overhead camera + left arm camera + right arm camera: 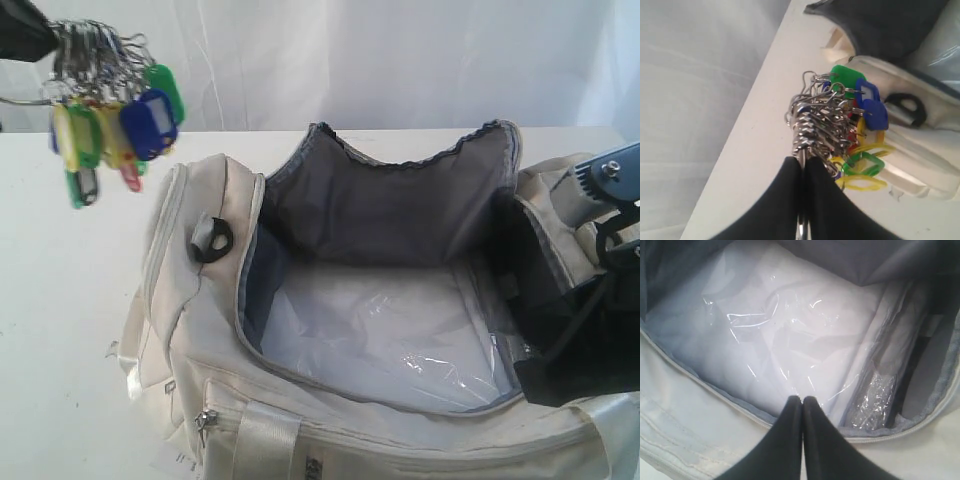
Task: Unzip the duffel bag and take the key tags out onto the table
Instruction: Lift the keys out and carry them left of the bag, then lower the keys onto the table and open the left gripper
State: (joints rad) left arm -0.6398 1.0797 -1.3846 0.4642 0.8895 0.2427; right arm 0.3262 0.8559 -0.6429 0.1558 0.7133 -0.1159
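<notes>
The duffel bag (215,330) lies unzipped on the table (60,300), its grey lining and mouth wide open. The key tags (115,125), a bunch of green, blue, yellow and red tags on metal rings, hang in the air above the table, left of the bag. My left gripper (50,40) is shut on their metal ring; in the left wrist view that gripper (804,161) pinches the ring with the key tags (840,125) dangling beyond it. My right gripper (802,400) is shut with nothing between its fingers, over the bag's near zipper rim (690,415). It is dark in the exterior view (535,385).
Clear plastic film (380,330) covers the white floor inside the bag, also in the right wrist view (790,330). A black D-ring (212,238) sits on the bag's left end. A white backdrop (350,60) rises behind the table.
</notes>
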